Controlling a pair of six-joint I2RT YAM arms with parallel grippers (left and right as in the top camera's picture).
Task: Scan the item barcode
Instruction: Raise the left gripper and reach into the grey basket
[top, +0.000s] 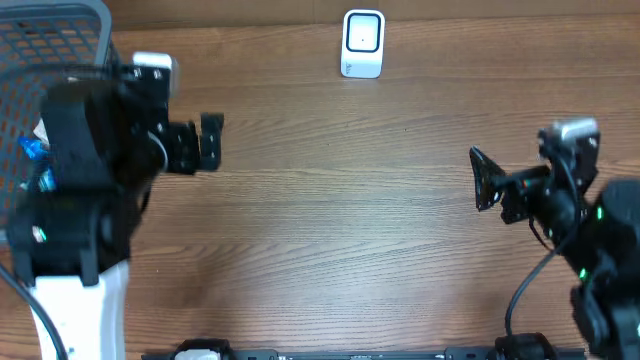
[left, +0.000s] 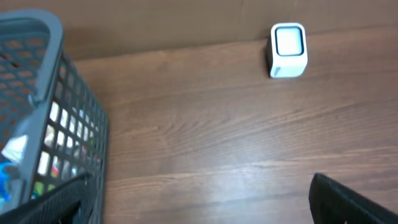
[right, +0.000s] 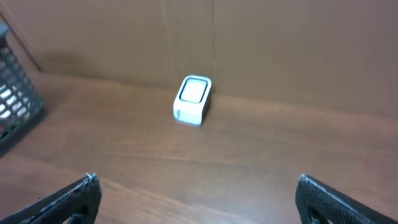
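Observation:
The white barcode scanner (top: 362, 43) stands upright at the table's far edge, also seen in the left wrist view (left: 288, 50) and the right wrist view (right: 192, 99). Items lie inside the grey mesh basket (top: 60, 45) at the far left; blue packaging (top: 35, 150) shows beside the left arm, and coloured packs (left: 62, 140) show through the mesh. Which one is the item I cannot tell. My left gripper (top: 212, 140) (left: 199, 199) hangs open and empty just right of the basket. My right gripper (top: 480, 180) (right: 198, 186) is open and empty at the right, pointing toward the middle.
The wooden table (top: 340, 220) stretches between the two arms. A brown wall (right: 249, 43) rises right behind the scanner. The basket's rim (left: 43, 43) stands tall close to the left gripper's left finger.

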